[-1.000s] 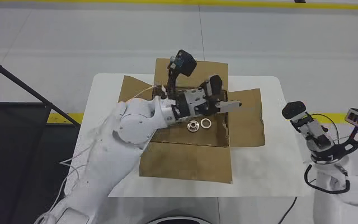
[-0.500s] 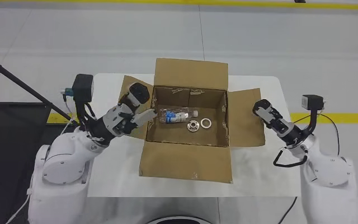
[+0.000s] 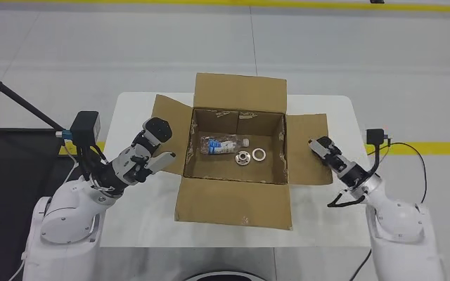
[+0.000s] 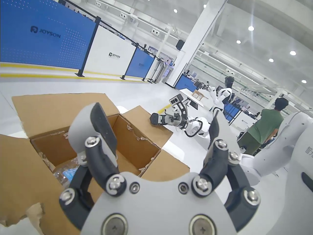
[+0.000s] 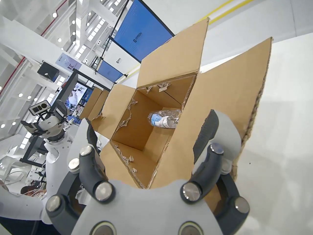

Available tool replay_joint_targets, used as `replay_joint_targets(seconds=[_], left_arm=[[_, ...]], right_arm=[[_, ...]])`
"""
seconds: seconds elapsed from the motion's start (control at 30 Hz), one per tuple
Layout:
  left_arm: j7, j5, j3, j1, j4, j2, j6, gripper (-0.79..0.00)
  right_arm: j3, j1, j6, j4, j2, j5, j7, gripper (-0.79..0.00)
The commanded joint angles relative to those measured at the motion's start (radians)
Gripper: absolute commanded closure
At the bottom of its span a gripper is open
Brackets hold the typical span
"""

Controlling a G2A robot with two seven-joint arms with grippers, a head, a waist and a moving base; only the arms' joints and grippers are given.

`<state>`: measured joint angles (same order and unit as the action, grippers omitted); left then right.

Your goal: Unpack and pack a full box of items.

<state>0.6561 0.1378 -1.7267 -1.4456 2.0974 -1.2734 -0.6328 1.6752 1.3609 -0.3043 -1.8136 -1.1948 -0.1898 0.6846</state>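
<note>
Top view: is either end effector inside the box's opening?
No, the left end effector and the right end effector each hover over a side flap of the box, outside its opening.

A white table [image 3: 320, 214] carries one open cardboard box [image 3: 235, 204].

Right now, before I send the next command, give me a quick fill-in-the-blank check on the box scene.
1. The bottle lies on its ___ inside the box.
2. Next to the bottle lie ___ rings.
3. The left gripper and the right gripper are both ___.
Missing words: side; two; open.
</note>
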Motion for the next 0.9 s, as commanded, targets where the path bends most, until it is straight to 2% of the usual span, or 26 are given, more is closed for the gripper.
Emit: replay_joint_targets(seconds=[0.0,0.5,0.87], left_arm=[[0.000,0.000,0.000,0.000,0.000,0.000,0.000,-0.785],[0.000,0.000,0.000,0.000,0.000,0.000,0.000,-0.785],[0.000,0.000,0.000,0.000,0.000,0.000,0.000,-0.785]], right_arm=[[-0.011,0.012,0.011,-0.010,-0.001,-0.014,-0.029,-0.785],[-0.092,0.064,0.109,-0.042,-0.005,-0.124,-0.184,-0.785],[-0.165,0.043,0.142,-0.030,-0.007,-0.143,-0.196,-0.785]])
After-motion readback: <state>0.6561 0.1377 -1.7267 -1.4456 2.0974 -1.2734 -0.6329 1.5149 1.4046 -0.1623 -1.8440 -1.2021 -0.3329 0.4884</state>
